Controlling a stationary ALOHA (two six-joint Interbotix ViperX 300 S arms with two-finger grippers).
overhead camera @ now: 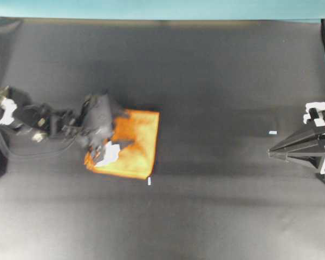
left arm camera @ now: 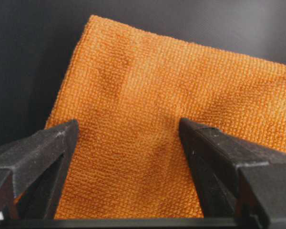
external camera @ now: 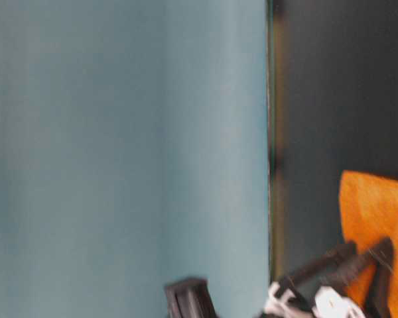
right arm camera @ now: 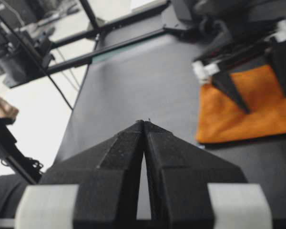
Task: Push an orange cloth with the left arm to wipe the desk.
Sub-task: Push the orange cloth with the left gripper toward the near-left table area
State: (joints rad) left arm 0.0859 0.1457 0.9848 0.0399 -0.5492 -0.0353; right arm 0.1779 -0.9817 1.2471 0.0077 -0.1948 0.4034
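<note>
Left wrist view: hand point(left arm camera: 126, 138) spread on orange cloth point(left arm camera: 148, 109).

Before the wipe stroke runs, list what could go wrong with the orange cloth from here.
1. The left end effector stands open, with its fingers pressing only on one end of the orange cloth; the free end may bunch or fold instead of sliding.
2. The fingers could slip and scrape the desk.

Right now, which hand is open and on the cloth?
The left hand: its fingers are spread apart, tips down on the orange cloth. The right hand is shut to a point, parked apart from it on the bare desk.
</note>
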